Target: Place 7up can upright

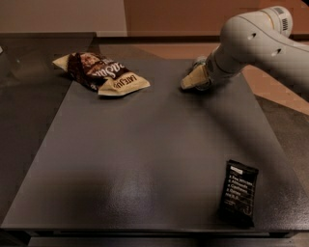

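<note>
your gripper (193,79) is low on the bench (145,159), far right; the 7up can (200,61) peeks just behind it. its axis, and whether the gripper holds it, i cannot tell.

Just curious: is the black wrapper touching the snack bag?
No; the black wrapper lies near-right, the snack bag far-left, the gripper at far right.

A dark grey table (145,159) fills the dim room (tan wall (63,14) behind, pinkish floor (279,98) at right). The gripper (192,81) hangs over its far right part.
</note>
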`<state>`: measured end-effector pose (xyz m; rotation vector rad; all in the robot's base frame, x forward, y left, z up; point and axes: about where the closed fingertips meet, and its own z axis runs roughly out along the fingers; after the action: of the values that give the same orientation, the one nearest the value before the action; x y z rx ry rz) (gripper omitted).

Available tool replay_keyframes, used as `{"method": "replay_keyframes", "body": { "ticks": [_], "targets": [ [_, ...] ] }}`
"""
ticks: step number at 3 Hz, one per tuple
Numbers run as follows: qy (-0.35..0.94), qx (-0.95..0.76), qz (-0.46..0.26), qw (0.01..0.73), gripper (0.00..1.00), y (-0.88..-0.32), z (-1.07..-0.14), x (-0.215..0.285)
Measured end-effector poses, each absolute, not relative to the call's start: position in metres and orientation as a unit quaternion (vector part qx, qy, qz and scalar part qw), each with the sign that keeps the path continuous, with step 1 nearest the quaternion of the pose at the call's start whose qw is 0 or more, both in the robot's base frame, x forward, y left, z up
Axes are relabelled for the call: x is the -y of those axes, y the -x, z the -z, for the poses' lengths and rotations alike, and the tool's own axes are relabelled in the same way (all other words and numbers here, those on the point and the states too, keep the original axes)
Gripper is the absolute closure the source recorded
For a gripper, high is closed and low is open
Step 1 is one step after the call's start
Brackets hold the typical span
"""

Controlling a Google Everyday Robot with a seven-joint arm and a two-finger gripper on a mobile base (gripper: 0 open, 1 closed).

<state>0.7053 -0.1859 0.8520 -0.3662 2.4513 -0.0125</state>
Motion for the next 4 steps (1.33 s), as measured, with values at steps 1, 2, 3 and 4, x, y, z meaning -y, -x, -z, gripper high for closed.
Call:
{"method": "replay_keyframes", "body": {
  "ticks": [1,2,3,4],
  "targets": [
    [0.136,-0.938,0.005,0.319,0.0,-0.716,-0.849,0.185],
    [0.137,-0.939,0.006,0.314,0.12,-0.723,-0.849,0.182],
    [0.139,-0.942,0.003,0.304,0.36,-0.727,-0.846,0.179],
    [0.142,-0.944,0.0,0.299,0.59,-0.728,-0.848,0.176]
  ]
}}
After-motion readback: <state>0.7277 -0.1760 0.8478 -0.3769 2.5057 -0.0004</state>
